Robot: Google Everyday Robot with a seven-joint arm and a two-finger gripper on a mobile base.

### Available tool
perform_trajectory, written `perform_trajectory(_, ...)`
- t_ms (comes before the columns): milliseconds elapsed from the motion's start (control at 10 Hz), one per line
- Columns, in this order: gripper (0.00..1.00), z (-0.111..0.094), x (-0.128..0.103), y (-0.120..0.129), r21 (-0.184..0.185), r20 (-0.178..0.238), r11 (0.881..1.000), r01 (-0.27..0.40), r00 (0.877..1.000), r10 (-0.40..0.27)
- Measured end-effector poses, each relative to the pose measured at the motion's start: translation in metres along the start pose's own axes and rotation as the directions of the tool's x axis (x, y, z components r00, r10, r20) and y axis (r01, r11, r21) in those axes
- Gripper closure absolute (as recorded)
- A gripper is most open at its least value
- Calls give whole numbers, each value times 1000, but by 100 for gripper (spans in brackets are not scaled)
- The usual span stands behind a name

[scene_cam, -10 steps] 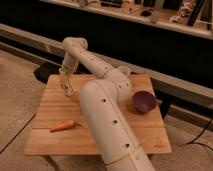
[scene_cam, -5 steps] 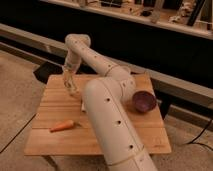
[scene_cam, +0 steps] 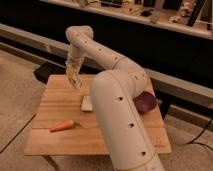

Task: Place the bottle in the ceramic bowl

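My gripper [scene_cam: 73, 78] hangs from the arm over the far left part of the wooden table [scene_cam: 55, 105], well above its surface. It is shut on the bottle [scene_cam: 76, 82], a slim pale thing that points down from the fingers. The ceramic bowl [scene_cam: 146, 102], dark purple and glossy, sits at the table's right edge, partly hidden behind my arm [scene_cam: 117, 100]. The bowl is well to the right of the gripper, with the arm between them.
A flat white block [scene_cam: 86, 103] lies on the table below the gripper. A carrot [scene_cam: 62, 126] lies near the front left. A dark thing [scene_cam: 46, 71] is on the floor behind the table's left corner. A long dark counter [scene_cam: 165, 40] runs behind.
The gripper has risen from the table's far left and moved to the right with the bottle in it. The carrot, block and bowl have not moved.
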Motion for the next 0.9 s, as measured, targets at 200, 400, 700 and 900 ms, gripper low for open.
perform_trajectory(200, 100, -20, 18, 8, 9, -10, 999, -54, 998, 54)
perform_trajectory(400, 100, -38, 38, 18, 25, -24, 992, -124, 992, 125)
perform_trajectory(700, 100, -58, 63, 26, 95, -58, 970, -222, 972, 228)
perform_trajectory(900, 100, -68, 79, 25, 168, -77, 938, -303, 944, 319)
